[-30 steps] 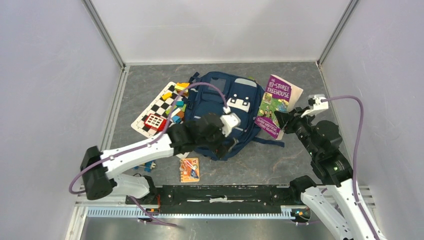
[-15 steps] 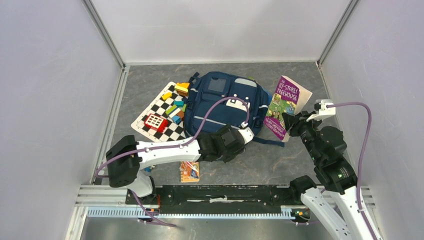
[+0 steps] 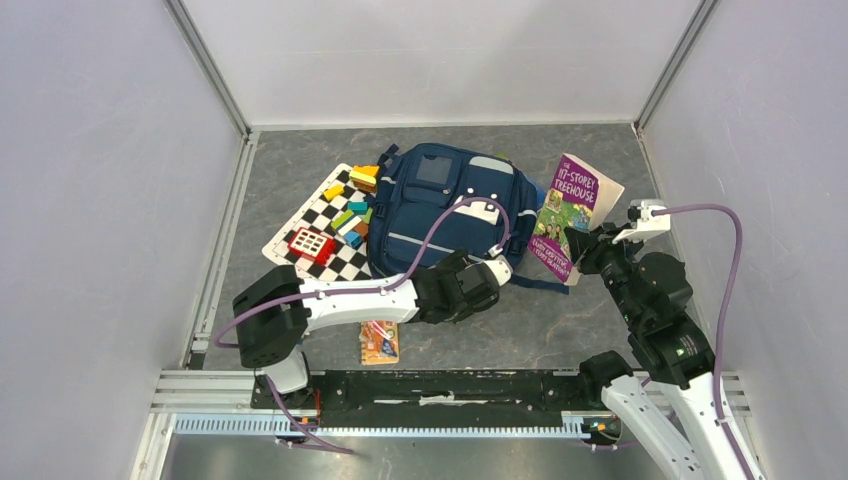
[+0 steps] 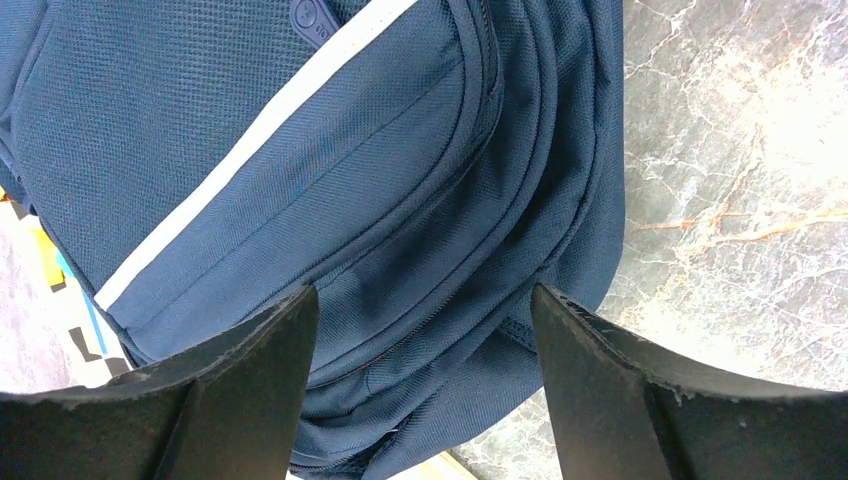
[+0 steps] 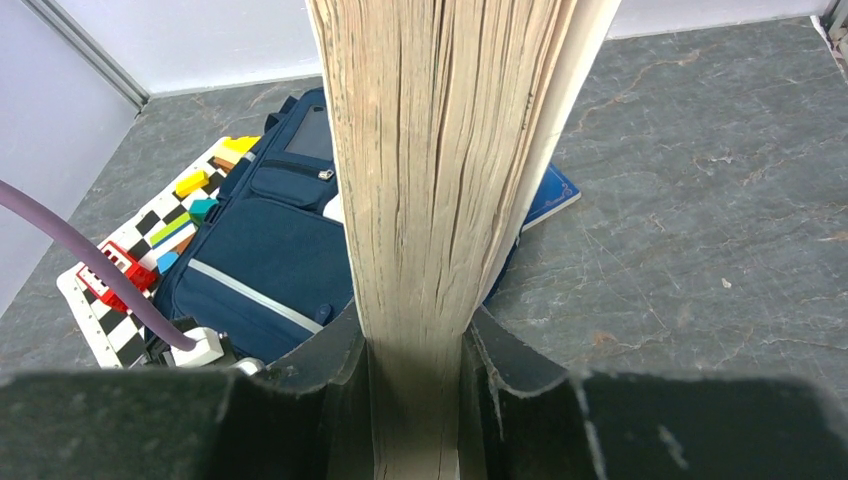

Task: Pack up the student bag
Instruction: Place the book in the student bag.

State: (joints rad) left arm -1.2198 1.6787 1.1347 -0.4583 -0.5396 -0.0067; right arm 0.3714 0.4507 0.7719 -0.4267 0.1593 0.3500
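lying flat and front-up on the grey worktop (image 3: 600,160), the bag (image 3: 445,205) is found in the middle of the far half, just beside a checkered board (image 3: 345,262) on its left and the book (image 3: 572,215) on its right. coloured blocks (image 3: 350,215) are scattered over the board, and a red one (image 3: 310,243) is set near its near corner. the left end effector (image 3: 497,270) is reached across from the left and is held over the middle of the bag's near part; in the left wrist view its jaws are seen wide apart, with only the navy fabric, a zip seam and a pale stripe framed between them, and nothing is gripped. whether the fingers (image 4: 250,390) are touching the fabric cannot be told. the book, purple-covered, is clamped in the right end effector (image 3: 580,245) at the right edge of the bag; in the right wrist view its yellowed page block is pinched between the two fingers and is stood up straight from the grip, so that much of the scene behind is hidden by it. a small orange card (image 3: 380,340) is laid on the worktop near the arm bases, apart from the bag. purple cables are looped from both wrists.
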